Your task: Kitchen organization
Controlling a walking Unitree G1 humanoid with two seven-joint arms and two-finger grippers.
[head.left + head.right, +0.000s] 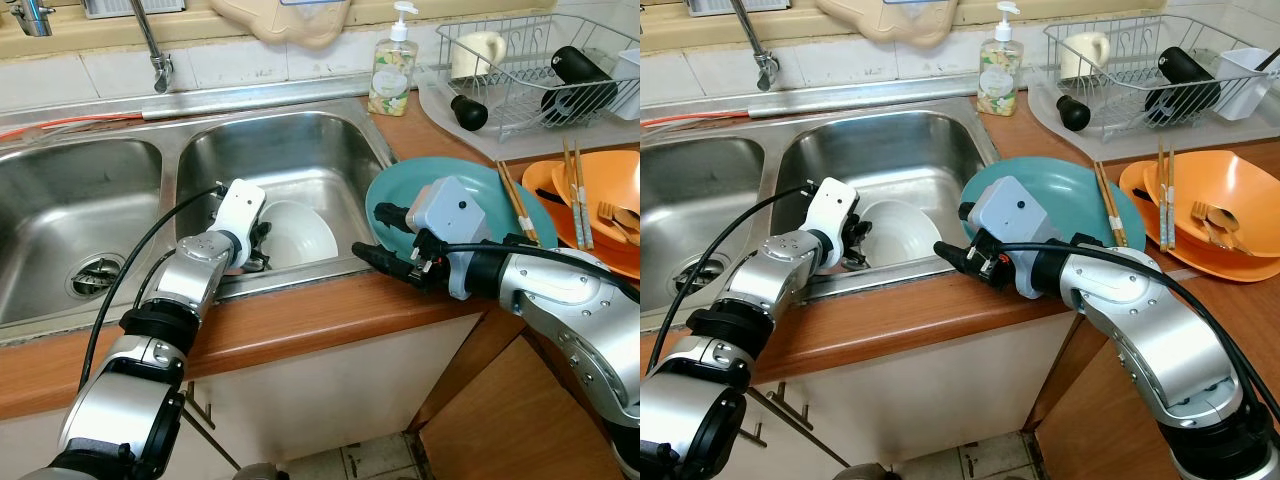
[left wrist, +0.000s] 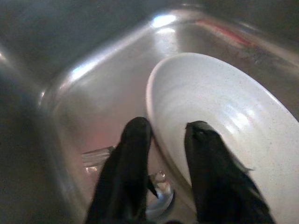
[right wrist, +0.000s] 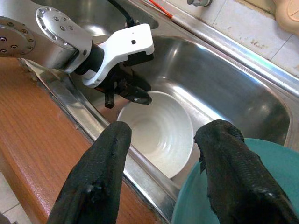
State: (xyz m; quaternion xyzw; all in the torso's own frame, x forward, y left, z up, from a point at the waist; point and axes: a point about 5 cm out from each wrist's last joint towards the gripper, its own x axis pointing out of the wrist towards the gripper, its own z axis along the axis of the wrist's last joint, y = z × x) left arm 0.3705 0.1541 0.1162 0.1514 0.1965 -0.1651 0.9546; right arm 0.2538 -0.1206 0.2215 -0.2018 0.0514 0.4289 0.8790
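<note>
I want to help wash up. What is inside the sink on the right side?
A white bowl sits tilted in the sink. The left gripper has one finger inside its rim and one outside. Something metal lies under the fingers, mostly covered, so I cannot tell what it is.

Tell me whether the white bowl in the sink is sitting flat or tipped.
Tipped. The white bowl leans in the right basin of the sink, its opening facing sideways, and the left pincer straddles its rim.

Wooden countertop (image 1: 300, 325), white-tiled wall (image 1: 80, 75)

Bowl (image 1: 300, 236) in sink (image 1: 330, 150), plate (image 1: 395, 195) right.
</note>
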